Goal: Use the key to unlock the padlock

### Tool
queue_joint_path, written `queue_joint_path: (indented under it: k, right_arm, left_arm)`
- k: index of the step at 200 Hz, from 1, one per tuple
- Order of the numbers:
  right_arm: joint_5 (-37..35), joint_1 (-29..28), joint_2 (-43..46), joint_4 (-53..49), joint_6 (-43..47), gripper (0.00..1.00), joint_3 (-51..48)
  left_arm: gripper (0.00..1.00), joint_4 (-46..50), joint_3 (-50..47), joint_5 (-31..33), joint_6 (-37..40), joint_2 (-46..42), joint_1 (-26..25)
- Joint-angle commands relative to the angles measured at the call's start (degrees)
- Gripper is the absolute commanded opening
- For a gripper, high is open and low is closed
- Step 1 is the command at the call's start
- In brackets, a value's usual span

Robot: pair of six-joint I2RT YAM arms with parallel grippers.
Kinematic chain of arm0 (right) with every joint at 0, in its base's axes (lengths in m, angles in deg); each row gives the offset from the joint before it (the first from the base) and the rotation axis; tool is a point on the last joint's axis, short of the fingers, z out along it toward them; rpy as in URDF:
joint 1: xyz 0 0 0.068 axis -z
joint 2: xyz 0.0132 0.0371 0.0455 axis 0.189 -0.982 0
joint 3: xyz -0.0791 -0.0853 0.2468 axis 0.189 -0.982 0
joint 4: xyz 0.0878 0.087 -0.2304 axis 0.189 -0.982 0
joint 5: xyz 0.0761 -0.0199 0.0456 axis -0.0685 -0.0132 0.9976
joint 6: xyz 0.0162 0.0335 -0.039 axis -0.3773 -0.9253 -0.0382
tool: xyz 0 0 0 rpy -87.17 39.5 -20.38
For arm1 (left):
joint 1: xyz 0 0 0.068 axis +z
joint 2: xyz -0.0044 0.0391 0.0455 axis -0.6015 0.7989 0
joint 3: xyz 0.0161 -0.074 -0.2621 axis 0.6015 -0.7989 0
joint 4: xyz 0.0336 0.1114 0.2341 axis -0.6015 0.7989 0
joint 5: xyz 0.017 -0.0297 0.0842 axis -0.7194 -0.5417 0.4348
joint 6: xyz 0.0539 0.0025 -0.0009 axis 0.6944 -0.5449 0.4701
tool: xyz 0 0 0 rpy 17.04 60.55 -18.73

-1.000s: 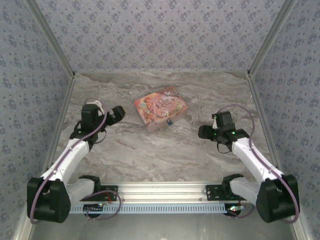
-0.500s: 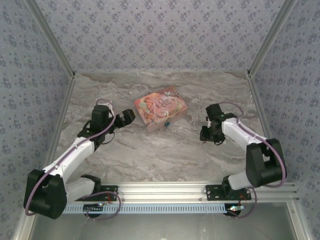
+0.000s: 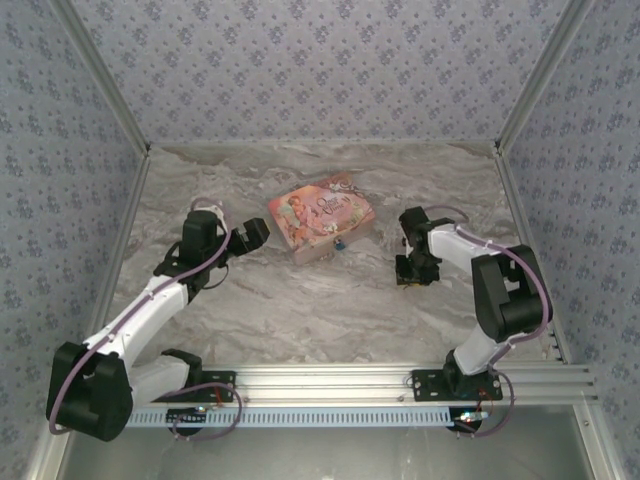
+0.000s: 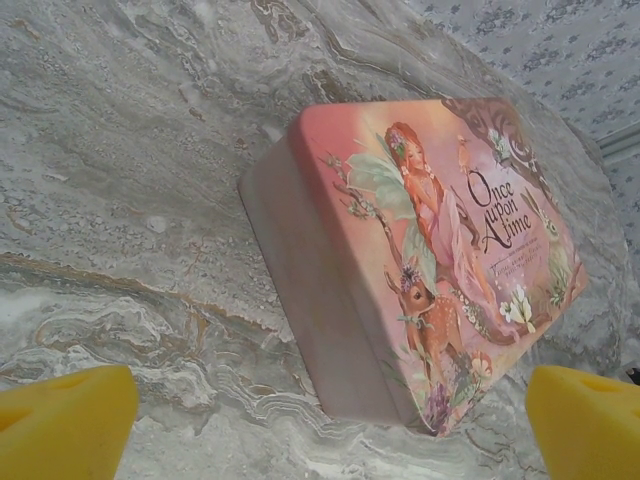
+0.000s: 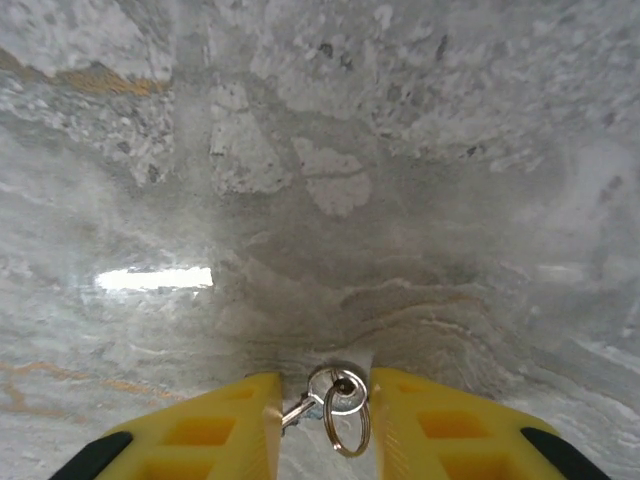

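Two changes in the last second matter. My right fingers [image 3: 413,273] have dropped toward the desk [image 5: 330,150], tipped down, and narrowed from wide to a slim gap around the key [image 5: 340,393]. Its ring lies between the yellow pads, but I cannot tell whether they bite it yet or merely flank it. My left fingers [image 3: 248,235], spread fully and holding nothing, have slid toward the pink storybook box [image 4: 430,250] and now sit just beside its left end. The padlock [image 3: 338,244], a small blue speck, sits at the box's near edge, well apart from the key. I judge the key pickup nearly made and the left placed to steady the box. Carrying the key to the lock is all still ahead.
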Motion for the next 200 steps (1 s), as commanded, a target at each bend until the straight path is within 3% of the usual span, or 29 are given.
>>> queue_joint_path:
  k: [1, 26, 66, 120, 160, 200]
  right_arm:
    - [-0.9, -0.5, -1.7, -1.8, 0.4, 0.25, 1.3]
    - [-1.6, -0.8, -2.6, -1.7, 0.3, 0.19, 1.2]
    - [-1.6, -0.8, -1.4, -0.7, -0.1, 0.00, 0.1]
    - [4.6, 0.2, 10.6, 6.4, -4.0, 0.00, -5.6]
    - [13.1, 1.2, 28.5, 22.7, -18.6, 0.00, -15.4]
    - [13.8, 1.3, 44.9, 34.1, -37.5, 0.00, -23.0]
  left_arm:
    - [0.99, 1.0, 2.5, 0.9, 0.4, -1.4, -0.3]
    - [0.99, 1.5, 2.7, 1.0, 0.7, -1.5, -0.3]
    - [0.99, 1.4, 2.5, 0.7, 0.8, -1.8, -0.4]
    - [0.99, -3.4, 2.6, -2.7, 1.1, -1.8, -2.4]
    - [0.99, -12.0, 4.4, -4.9, 2.7, 0.1, -8.3]
    - [0.96, -21.1, 8.8, -7.5, 6.0, 5.6, -17.1]
